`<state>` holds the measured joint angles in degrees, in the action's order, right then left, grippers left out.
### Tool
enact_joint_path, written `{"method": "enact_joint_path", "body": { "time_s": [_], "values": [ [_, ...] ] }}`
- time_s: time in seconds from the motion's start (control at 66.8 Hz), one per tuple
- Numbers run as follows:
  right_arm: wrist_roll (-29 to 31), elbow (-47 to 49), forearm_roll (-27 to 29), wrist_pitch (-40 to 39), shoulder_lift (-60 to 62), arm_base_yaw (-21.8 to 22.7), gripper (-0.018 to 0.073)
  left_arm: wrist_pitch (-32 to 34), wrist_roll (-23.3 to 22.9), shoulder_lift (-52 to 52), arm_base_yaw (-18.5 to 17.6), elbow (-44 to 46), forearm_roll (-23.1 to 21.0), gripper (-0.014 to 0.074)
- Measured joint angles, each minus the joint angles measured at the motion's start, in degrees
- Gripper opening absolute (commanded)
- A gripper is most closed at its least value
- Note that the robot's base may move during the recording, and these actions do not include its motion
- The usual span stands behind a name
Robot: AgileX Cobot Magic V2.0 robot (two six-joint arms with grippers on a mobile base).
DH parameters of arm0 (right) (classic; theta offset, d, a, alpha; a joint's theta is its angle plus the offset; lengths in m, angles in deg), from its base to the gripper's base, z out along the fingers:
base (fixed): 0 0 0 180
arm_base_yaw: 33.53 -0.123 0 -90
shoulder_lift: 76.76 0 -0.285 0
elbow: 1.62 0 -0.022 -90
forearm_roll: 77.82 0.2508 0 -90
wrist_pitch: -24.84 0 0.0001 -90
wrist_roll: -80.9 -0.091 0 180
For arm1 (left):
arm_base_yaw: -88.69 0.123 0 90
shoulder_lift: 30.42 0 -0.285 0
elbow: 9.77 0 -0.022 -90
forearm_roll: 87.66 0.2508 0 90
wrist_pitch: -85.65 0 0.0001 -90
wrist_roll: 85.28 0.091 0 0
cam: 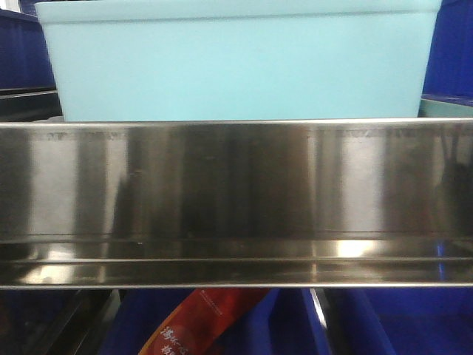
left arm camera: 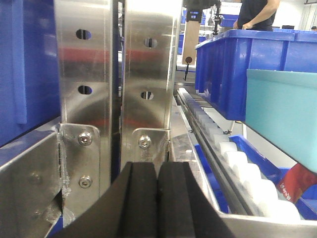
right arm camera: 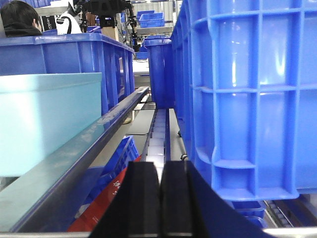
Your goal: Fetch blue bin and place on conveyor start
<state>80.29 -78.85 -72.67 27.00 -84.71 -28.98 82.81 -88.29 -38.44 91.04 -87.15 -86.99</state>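
Observation:
The pale turquoise blue bin (cam: 236, 63) sits on a shelf behind a shiny steel rail (cam: 236, 200), filling the top of the front view. Its end wall shows at the right of the left wrist view as the blue bin (left arm camera: 285, 116) and at the left of the right wrist view as the blue bin (right arm camera: 47, 119). My left gripper (left arm camera: 158, 171) is shut with nothing between its black pads, facing a steel shelf post (left arm camera: 116, 74), left of the bin. My right gripper (right arm camera: 160, 171) is shut and empty, right of the bin beside a ribbed crate. The conveyor start is out of view.
Dark blue ribbed crates (right arm camera: 252, 94) stand close on the right and behind the bin (left arm camera: 223, 69). White shelf rollers (left arm camera: 237, 161) run along the rack. A red packet (cam: 203, 322) lies in a blue crate on the lower level. A person (left arm camera: 255, 12) stands far back.

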Motion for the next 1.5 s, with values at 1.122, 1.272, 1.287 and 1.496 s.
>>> {"method": "enact_joint_path", "body": {
  "time_s": [1.122,1.272,1.287,1.496],
  "values": [
    [0.0,5.1,0.5,-0.5,0.0,0.0,-0.0162,7.3,0.0,0.1,0.0,2.0,0.0,-0.0093],
    [0.0,17.3,0.7,10.2,-0.2,0.0,0.0022,-0.1,0.0,0.1,0.0,11.7,1.3,0.0115],
    [0.0,18.4,0.7,11.1,-0.5,0.0,0.0039,-1.1,0.0,0.1,0.0,13.4,1.5,0.0146],
    [0.0,28.4,1.1,18.2,-6.8,0.0,0.0552,-11.7,0.0,-4.9,0.0,26.7,2.0,0.0470]
  ]
}}
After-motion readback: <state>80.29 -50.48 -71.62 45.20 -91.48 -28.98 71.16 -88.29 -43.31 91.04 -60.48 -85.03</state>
